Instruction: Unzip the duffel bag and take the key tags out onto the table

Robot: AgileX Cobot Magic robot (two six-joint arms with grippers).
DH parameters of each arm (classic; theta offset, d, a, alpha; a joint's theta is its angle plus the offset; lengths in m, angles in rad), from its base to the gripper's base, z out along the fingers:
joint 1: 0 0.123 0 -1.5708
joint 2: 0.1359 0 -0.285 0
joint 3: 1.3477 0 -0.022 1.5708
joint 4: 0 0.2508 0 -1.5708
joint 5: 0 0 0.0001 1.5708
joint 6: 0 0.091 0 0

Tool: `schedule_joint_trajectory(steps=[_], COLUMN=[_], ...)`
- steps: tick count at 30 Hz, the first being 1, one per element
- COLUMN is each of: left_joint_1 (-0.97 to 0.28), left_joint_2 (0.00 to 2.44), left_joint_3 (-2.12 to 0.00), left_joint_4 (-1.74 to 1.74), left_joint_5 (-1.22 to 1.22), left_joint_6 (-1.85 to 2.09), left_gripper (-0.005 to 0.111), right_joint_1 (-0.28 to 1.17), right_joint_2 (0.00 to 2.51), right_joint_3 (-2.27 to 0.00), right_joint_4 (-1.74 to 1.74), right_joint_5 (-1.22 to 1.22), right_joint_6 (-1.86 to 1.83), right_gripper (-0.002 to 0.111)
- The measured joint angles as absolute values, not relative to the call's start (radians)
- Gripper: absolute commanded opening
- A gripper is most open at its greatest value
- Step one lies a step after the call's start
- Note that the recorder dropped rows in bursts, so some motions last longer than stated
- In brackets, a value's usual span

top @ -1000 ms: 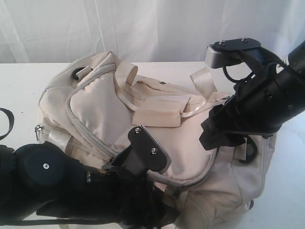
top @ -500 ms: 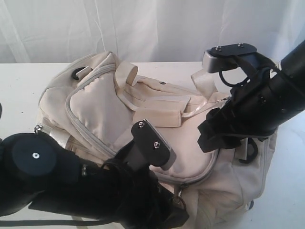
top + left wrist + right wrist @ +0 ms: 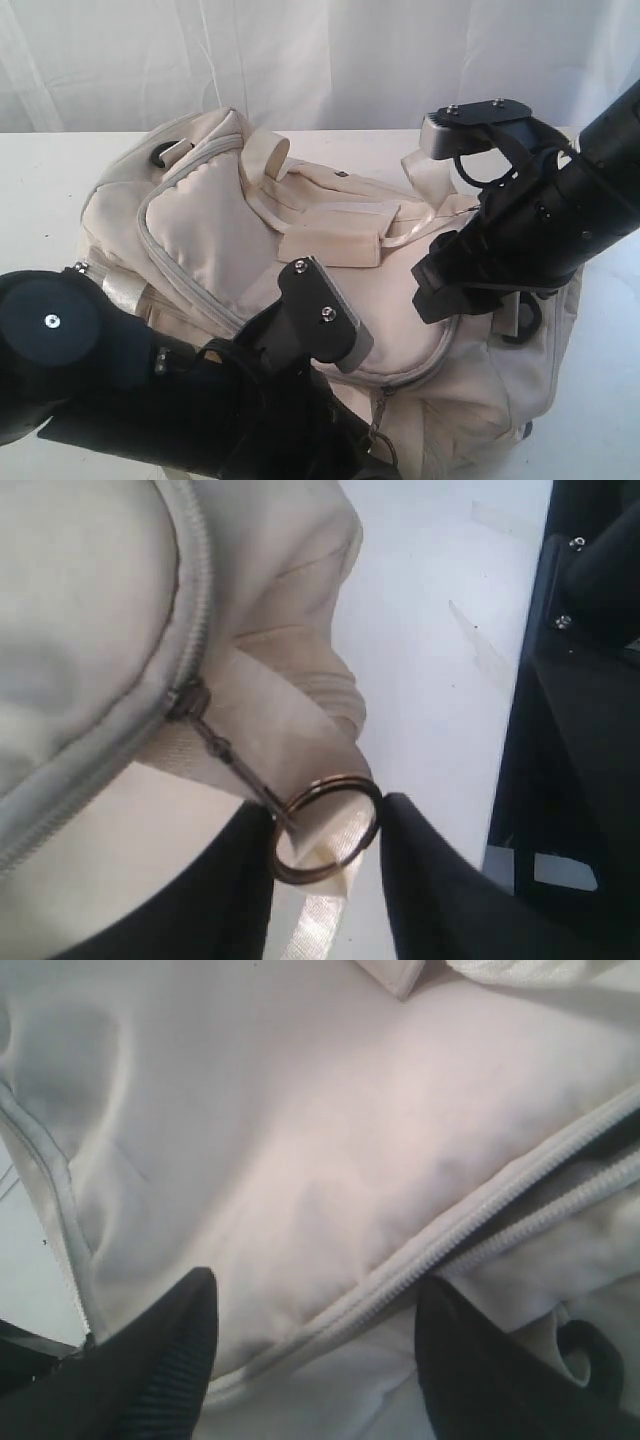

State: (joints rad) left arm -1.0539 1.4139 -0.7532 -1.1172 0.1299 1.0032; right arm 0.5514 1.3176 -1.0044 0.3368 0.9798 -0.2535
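pinching ring pull point(image 3: 335, 780) w/ left gripper point(image 3: 328, 820), clamped on it; tug along zipper point(image 3: 190, 610) line, no twist. pin duffel bag point(image 3: 280, 1160) w/ right gripper point(image 3: 315, 1285), jaws apart.

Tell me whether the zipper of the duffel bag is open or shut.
Partly open: the right wrist view shows the zipper splitting into two rows with a dark gap; elsewhere it is joined.

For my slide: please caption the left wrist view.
Left fingers grip the metal ring pull of the cream duffel bag.
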Motion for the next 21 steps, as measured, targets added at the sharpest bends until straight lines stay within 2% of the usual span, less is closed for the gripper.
schedule_joint_trajectory(steps=[11,21], left_joint_1=[-1.054,-1.054], left_joint_2=[1.414,1.414], left_joint_3=[-0.753,-0.753], left_joint_4=[-1.051,-1.000], left_joint_5=[0.140,0.019], left_joint_6=[0.998,0.992], left_gripper=[0.020,0.020], right_joint_1=[0.551,0.551], right_joint_2=[1.318,1.318], right_joint_3=[-1.004,-1.004], right_joint_4=[0.337,0.337], right_joint_5=[0.980,0.980], right_joint_6=[-0.254,-0.254], right_gripper=[0.055,0.055])
